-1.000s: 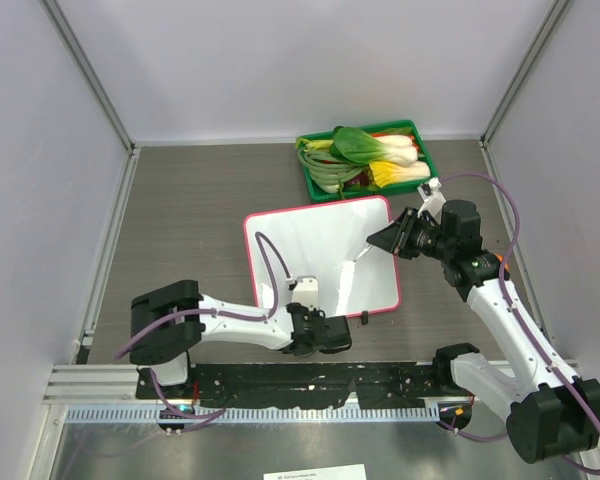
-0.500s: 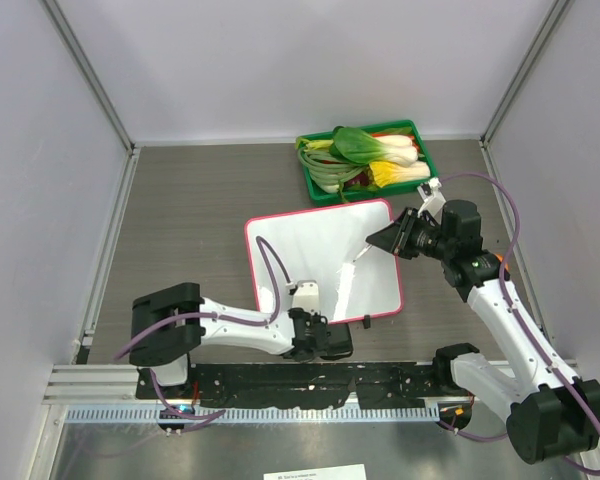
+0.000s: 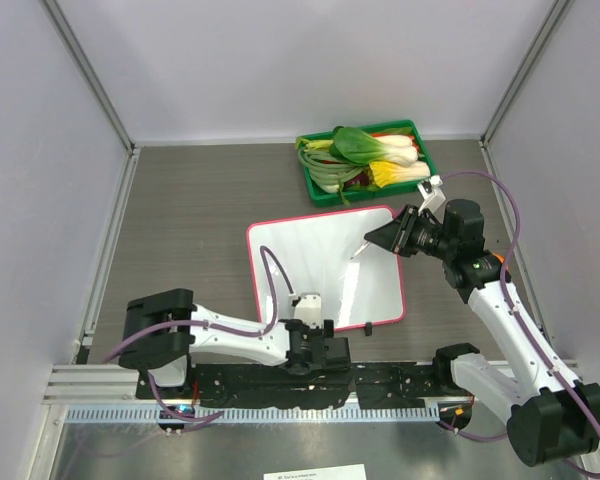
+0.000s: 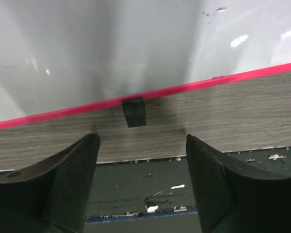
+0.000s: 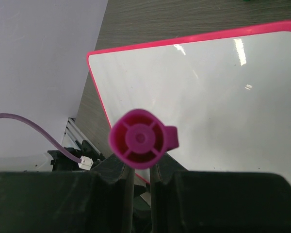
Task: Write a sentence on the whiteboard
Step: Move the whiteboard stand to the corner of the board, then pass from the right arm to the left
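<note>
The whiteboard (image 3: 315, 262), white with a pink-red frame, lies flat on the table; its face is blank in all views. My left gripper (image 3: 313, 352) is open just off the board's near edge and holds nothing. In the left wrist view its fingers (image 4: 77, 170) flank bare table, with the whiteboard (image 4: 111, 48) and one black foot (image 4: 134, 111) ahead. My right gripper (image 3: 388, 238) hovers over the board's right part, shut on a marker (image 3: 361, 251) whose tip points down at the board. The right wrist view shows the marker's magenta end (image 5: 141, 138) over the whiteboard (image 5: 208, 82).
A green tray (image 3: 423, 150) of bok choy and other vegetables (image 3: 365, 152) stands behind the board at the back right. Grey walls close in the table on three sides. A black rail (image 3: 380, 378) runs along the near edge by the arm bases.
My left gripper has opened, let go of the board's near edge and drawn back toward the rail. The board has settled flat. The right gripper with the marker has hardly moved.
</note>
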Robot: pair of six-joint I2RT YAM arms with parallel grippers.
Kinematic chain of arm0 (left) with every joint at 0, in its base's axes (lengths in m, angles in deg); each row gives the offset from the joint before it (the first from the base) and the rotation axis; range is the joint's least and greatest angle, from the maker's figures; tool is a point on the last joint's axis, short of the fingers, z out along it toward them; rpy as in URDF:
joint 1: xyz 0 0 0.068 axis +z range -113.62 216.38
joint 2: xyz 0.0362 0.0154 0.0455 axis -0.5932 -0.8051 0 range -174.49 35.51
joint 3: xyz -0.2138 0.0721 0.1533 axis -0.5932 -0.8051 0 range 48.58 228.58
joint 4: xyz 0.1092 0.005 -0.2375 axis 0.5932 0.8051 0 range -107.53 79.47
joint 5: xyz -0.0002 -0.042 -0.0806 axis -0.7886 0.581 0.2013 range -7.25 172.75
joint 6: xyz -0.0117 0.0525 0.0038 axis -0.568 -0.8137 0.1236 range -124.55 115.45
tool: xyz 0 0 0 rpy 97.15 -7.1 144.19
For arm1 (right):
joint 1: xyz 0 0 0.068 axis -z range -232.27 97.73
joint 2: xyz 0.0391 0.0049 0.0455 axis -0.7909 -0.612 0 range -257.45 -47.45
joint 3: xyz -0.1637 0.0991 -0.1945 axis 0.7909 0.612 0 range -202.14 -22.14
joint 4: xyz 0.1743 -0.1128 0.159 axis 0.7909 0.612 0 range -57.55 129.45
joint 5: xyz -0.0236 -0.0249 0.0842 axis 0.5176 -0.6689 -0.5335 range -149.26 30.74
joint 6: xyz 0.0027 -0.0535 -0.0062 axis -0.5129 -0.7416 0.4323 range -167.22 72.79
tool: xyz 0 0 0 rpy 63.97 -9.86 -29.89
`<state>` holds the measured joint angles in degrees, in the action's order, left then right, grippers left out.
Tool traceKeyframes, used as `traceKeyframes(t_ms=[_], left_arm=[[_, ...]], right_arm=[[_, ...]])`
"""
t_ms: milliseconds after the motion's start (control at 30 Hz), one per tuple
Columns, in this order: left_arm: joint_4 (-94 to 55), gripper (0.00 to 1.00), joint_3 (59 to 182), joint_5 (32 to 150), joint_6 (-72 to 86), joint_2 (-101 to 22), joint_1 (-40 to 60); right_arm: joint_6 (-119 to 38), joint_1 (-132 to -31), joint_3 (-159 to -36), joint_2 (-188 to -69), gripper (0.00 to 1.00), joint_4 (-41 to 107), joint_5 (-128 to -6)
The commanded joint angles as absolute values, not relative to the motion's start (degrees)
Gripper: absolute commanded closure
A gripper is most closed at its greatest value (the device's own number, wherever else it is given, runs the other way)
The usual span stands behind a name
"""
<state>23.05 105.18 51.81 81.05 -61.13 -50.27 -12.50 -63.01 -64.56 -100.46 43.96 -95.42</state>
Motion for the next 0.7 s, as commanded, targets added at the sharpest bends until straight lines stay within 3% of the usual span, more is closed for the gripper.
traceKeyframes(t_ms=[0, 400, 667], left_arm=[[25.9, 0.20, 103.4, 53.8, 82.3, -57.4, -51.4], [30.1, 0.02, 107.4, 47.4, 67.5, -45.3, -49.3], [10.6, 0.02, 107.1, 59.6, 43.6, -36.0, -33.5]], right_arm=[[-12.4, -62.9, -66.7, -99.6, 0.99, 41.8, -96.1], [-14.8, -63.0, -69.4, -99.0, 0.99, 44.1, -93.8], [-14.3, -63.7, -69.8, -98.6, 0.99, 44.0, -94.0]])
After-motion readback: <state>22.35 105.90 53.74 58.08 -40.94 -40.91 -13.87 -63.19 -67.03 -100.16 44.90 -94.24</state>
